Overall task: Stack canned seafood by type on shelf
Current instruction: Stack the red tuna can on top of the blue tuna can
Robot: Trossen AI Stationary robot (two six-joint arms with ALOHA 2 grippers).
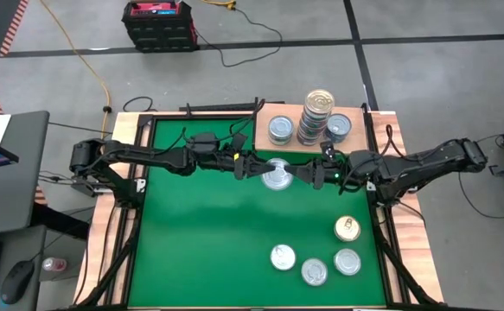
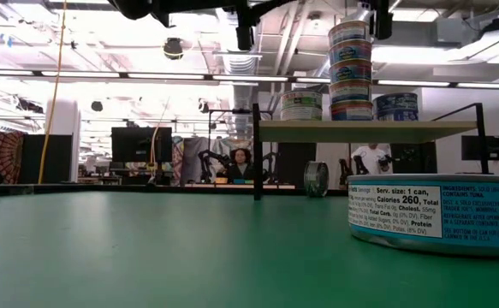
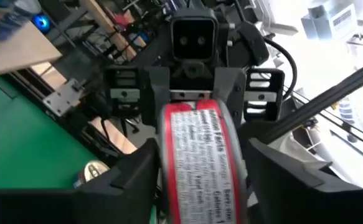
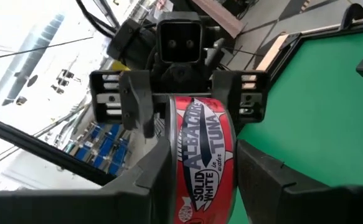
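A flat tin of canned seafood with a red side label (image 1: 276, 175) hangs tilted in mid-air above the green table, just in front of the shelf (image 1: 288, 142). My right gripper (image 4: 203, 186) is shut on it from the table's right. My left gripper (image 3: 200, 186) comes from the left and is open, with a finger on each side of the same tin and a narrow gap to it. On the light-wood shelf stand one tin (image 1: 280, 130), a tall stack (image 1: 316, 115) and another tin (image 1: 338, 128). My right gripper pinches the red-labelled tin by its two flat faces, one finger (image 4: 150, 180) on each, with the side wall (image 4: 206, 155) showing between them. The fingers reach in level from the table's right. The tin is lifted clear of the table and tilted.
Several loose tins lie near the table's front right: a gold-lidded one (image 1: 347, 228) and silver-lidded ones (image 1: 283, 257), (image 1: 314, 271), (image 1: 347, 261). One of them fills the low view's right (image 2: 437, 214). The table's left half is bare green mat (image 1: 200, 242).
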